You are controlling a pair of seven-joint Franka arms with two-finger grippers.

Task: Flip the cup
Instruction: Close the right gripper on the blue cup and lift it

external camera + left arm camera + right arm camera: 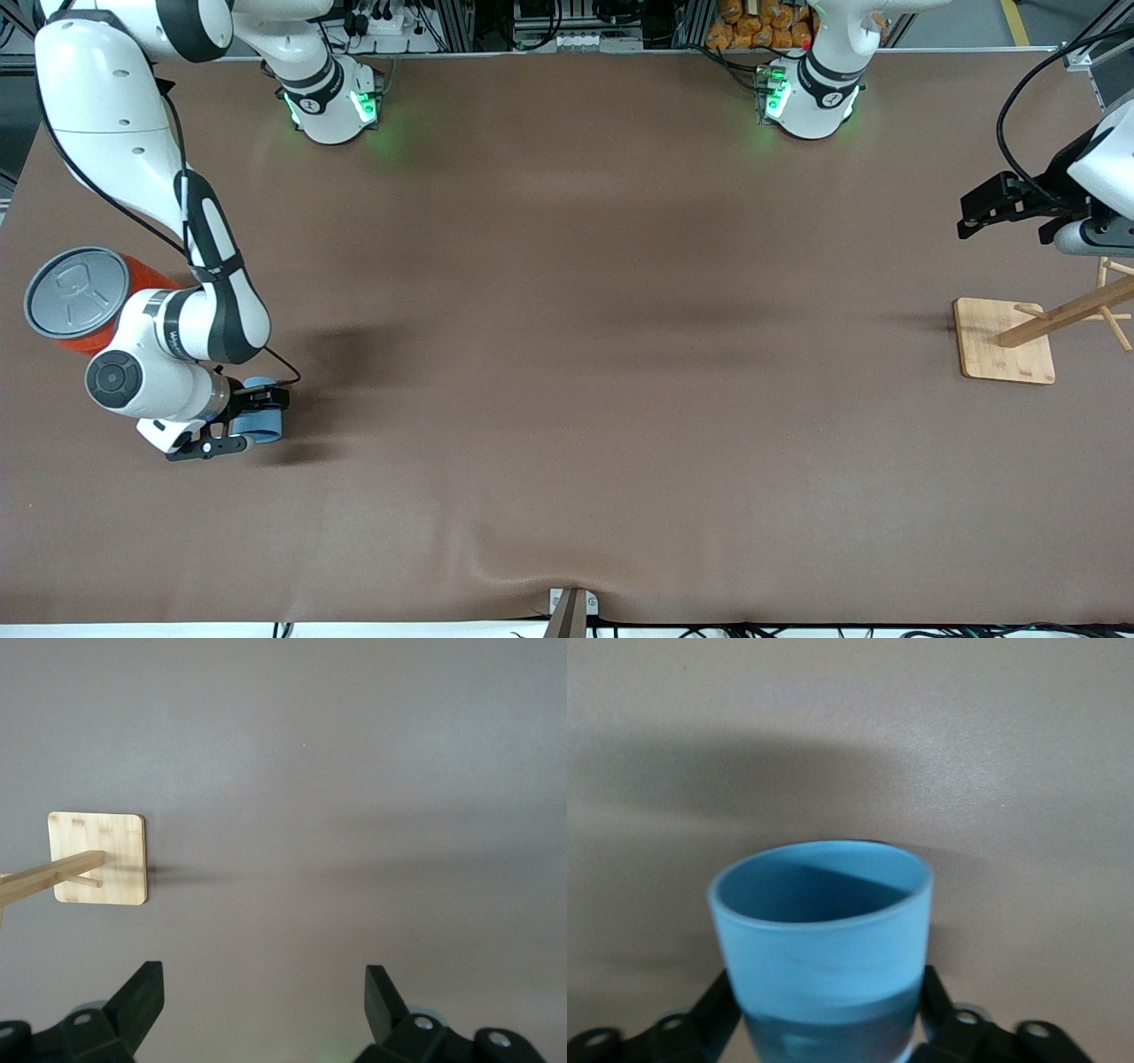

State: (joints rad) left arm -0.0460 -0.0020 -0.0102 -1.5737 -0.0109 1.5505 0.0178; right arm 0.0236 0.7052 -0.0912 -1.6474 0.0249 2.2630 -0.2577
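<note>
The cup [262, 423] is being closed on by the right gripper [237, 424] down at the right arm's end of the table [567, 399], in the part of the surface nearer to the front camera. In the right wrist view the small light-blue cup [824, 943] is being closed on by the two black fingers [713, 1014], one on each side of its wall, with the darker blue inside being shown through the open mouth, which is pointing away from the wrist. In the front view the cup is being seen on its side at table level, its mouth turned toward the middle of the table.

The orange can [84, 301] with the grey pull-tab lid is being partly covered by the right arm, and it is standing farther from the front camera than the cup, close to the table's edge.

The left gripper [979, 213] is being held in the air over the left arm's end of the table, waiting. In the left wrist view its fingers [142, 997] are being kept spread wide apart with only bare brown surface between them. The wooden stand [1005, 341], a square base with a slanted pole and pegs, is being left untouched nearby, nearer to the front camera than the spot the left gripper is over.
</note>
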